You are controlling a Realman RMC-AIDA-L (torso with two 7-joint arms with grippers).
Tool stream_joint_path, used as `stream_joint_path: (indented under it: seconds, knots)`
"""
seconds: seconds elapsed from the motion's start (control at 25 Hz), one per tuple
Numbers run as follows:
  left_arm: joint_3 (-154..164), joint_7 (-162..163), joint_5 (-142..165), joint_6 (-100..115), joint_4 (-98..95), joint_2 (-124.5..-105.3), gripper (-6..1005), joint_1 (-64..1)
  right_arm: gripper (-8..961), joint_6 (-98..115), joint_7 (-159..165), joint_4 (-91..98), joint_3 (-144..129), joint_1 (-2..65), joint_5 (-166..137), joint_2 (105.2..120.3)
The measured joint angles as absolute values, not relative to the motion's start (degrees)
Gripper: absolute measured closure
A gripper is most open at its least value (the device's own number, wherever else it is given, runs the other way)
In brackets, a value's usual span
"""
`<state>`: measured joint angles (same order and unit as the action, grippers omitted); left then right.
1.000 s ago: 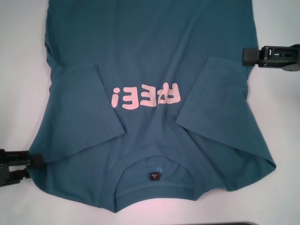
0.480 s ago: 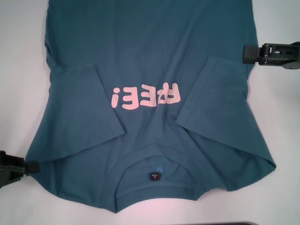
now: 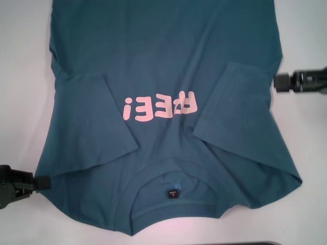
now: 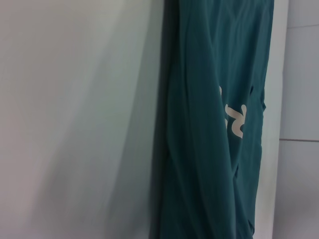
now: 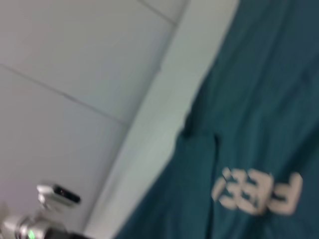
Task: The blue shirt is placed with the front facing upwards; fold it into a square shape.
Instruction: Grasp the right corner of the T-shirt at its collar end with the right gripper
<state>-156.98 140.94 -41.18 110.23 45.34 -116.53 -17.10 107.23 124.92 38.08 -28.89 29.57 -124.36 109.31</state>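
Pink block lettering [image 3: 159, 107] runs across the chest of the blue shirt [image 3: 168, 46], seen upside down from the head camera; turned round, it reads as "FREE!", though the first two letters run together a little. The same word shows in the right wrist view, again inverted, and only a fragment of one or two letters shows in the left wrist view. Just below the lettering, inside the collar, sits a small black neck label [image 3: 173, 194] with a pale mark on it, too small to read. No other writing can be made out anywhere.
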Motion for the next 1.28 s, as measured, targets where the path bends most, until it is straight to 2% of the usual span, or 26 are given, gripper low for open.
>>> stream_joint_path:
  seconds: [0.32, 0.4, 0.68, 1.28]
  knots:
    - [-156.9, 140.9, -41.2, 109.7, 45.0, -116.16, 972, -18.5, 212, 113.3, 128.7, 39.2, -31.2, 30.2, -131.3, 104.66]
    - [-156.9, 140.9, -41.2, 109.3, 45.0, -116.15, 972, -18.9, 212, 113.6, 129.7, 39.9, -31.8, 30.0, -133.1, 103.98]
    - [-156.6, 141.3, -41.1, 108.4, 44.9, -116.24, 973, -20.0, 212, 113.7, 130.8, 39.6, -35.7, 30.7, -143.8, 104.34]
    - [-156.9, 141.6, -40.9, 107.5, 44.9, -116.20, 971, -20.4, 212, 113.7, 130.3, 39.5, -35.7, 29.9, -144.1, 104.68]
